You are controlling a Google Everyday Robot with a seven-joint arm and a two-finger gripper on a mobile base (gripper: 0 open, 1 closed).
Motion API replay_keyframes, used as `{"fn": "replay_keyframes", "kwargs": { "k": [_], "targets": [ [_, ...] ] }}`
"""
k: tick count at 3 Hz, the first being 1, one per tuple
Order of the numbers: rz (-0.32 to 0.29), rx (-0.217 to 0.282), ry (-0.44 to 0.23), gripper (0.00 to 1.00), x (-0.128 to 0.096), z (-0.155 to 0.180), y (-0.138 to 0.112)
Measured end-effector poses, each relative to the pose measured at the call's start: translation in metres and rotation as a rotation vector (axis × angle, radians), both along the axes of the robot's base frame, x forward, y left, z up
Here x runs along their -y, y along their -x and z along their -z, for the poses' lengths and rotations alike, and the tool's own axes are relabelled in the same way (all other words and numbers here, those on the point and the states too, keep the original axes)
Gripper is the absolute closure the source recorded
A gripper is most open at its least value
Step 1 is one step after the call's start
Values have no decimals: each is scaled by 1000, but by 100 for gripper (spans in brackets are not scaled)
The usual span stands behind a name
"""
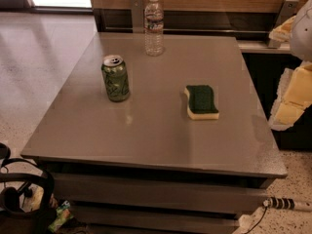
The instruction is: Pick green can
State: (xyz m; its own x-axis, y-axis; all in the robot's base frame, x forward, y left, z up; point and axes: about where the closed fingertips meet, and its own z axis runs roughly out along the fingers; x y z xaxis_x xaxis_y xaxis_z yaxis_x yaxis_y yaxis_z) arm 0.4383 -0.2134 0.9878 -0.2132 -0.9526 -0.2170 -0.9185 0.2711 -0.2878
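Claw (291,100) right of table (146,135), green can (115,78) upright

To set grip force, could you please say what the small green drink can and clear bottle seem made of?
The green can looks like glossy aluminium: silver tabbed top. The clear bottle looks like transparent plastic. The gripper hangs right of the table.

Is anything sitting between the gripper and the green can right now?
Only the sponge: it lies flat on the table, roughly between the gripper, at the view's right edge beyond the table, and the green can. It is low, so passing above looks feasible. The water bottle stands farther back, clear of that line.
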Motion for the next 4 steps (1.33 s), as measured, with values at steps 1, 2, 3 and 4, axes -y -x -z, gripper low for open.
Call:
{"fn": "replay_keyframes", "kwargs": {
  "k": [1, 2, 3, 4],
  "targets": [
    [0, 0, 0, 0, 0, 0, 0],
    [5, 27, -70, 0, -10, -1, -3],
    [-22, 102, -254, 0, -46, 2, -5],
    [-55, 158, -384, 0, -81, 8, -14]
  ]
}}
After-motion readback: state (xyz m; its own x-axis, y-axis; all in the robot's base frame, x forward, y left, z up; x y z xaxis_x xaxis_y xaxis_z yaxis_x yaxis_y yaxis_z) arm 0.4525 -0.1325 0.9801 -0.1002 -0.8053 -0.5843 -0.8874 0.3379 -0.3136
